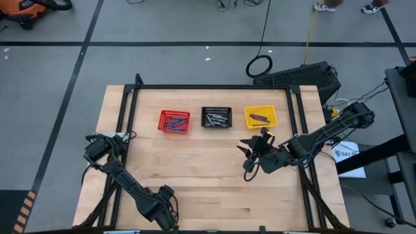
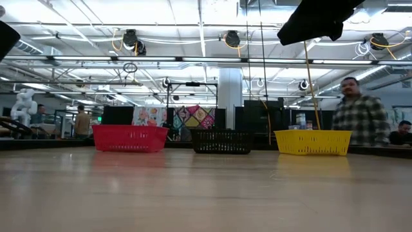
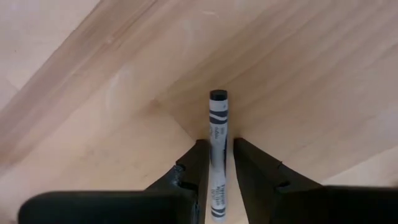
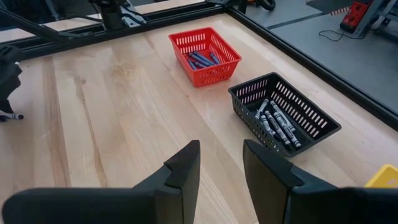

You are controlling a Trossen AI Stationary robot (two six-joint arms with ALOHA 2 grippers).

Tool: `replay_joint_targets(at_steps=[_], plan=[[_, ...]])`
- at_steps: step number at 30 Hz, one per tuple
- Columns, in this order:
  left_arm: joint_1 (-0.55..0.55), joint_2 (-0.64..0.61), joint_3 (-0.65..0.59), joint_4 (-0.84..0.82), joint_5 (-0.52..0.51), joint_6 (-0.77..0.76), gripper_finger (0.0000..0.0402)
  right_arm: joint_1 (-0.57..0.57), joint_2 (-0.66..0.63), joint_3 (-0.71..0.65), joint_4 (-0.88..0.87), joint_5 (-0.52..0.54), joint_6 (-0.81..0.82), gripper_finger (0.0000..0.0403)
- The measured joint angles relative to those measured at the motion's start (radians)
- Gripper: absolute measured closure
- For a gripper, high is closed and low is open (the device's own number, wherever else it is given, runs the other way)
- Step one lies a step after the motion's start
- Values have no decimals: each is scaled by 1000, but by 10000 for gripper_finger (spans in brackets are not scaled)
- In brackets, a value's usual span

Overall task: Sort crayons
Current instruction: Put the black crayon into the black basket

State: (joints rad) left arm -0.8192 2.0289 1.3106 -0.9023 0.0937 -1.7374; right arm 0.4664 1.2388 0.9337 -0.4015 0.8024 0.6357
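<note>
My left gripper (image 1: 168, 207) is near the table's front left and is part open around a grey-silver crayon (image 3: 217, 134) with a dark tip. It also shows far off in the right wrist view (image 4: 6, 81). My right gripper (image 1: 250, 149) is open and empty above the table, just in front of the yellow basket (image 1: 273, 117). Blue crayons (image 4: 202, 59) lie in the red basket (image 4: 211, 73), grey ones (image 4: 277, 121) in the black basket (image 4: 249, 96), and a purple one (image 1: 259, 117) in the yellow basket. My left gripper has the crayon's two long sides about mid-length (image 3: 217, 163) between its two fingers (image 3: 198, 163). The fingers come from above and lie across the crayon. The crayon's dark tip (image 3: 217, 95) sticks out past them. I cannot tell whether the crayon touches the table.
The three baskets stand in a row at the table's far side: red (image 2: 129, 138), black (image 2: 222, 140), yellow (image 2: 313, 142). A black frame (image 1: 214, 87) runs round the table. A person (image 2: 360, 119) stands beyond the far edge.
</note>
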Motion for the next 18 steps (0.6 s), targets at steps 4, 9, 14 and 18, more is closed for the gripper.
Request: replay_joint_targets(at_steps=[4, 9, 14, 18], plan=[[3, -3, -2, 1, -4, 44, 343, 0, 0, 0, 0, 0, 7, 293], [8, -5, -3, 4, -8, 97, 391, 0, 0, 0, 0, 0, 8, 293], [10, -5, -3, 4, -9, 136, 393, 0, 0, 0, 0, 0, 8, 293], [14, -4, 6, -5, -8, 188, 393, 0, 0, 0, 0, 0, 8, 293]])
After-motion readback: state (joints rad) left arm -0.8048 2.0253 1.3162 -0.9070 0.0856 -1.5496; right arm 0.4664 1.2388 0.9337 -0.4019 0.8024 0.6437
